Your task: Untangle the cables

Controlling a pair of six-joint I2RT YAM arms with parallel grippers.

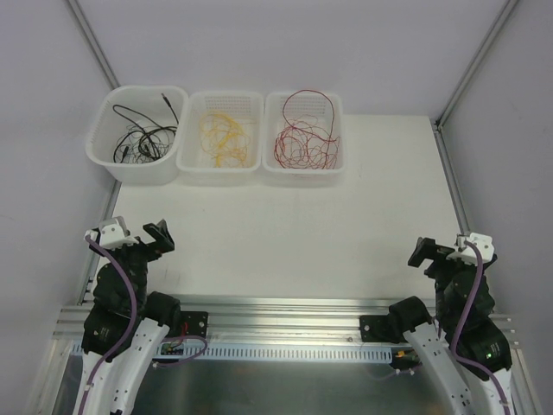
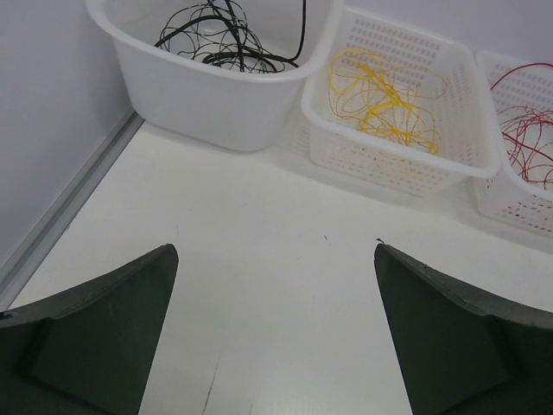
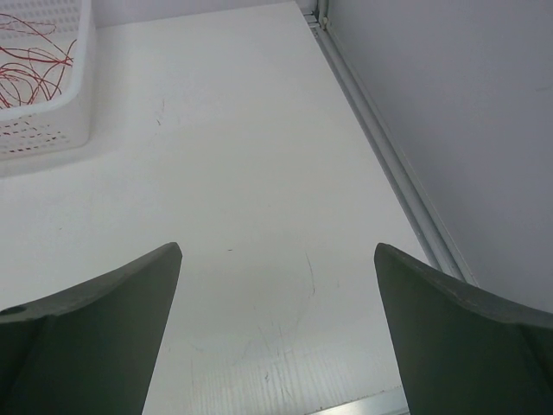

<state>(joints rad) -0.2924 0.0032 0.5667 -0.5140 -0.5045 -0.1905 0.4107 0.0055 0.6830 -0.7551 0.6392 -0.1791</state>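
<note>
Left tool (image 2: 275,251) and right tool (image 3: 276,248) are gaping wide, empty, well short of the white perforated plastic basket (image 1: 219,167) holding thin yellow wire cables (image 1: 223,138).

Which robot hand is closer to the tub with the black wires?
Left. The left gripper sits at the near side of the table, almost straight in front of the white tub holding the black cables. The right gripper is far across the table.

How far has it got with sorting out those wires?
Done, it seems: black cables sit in the tub, yellow cables in the middle basket, red cables in the right basket. In hand: nothing; left gripper and right gripper are open and empty. Left: perhaps nothing, though each bundle is loosely looped.
</note>
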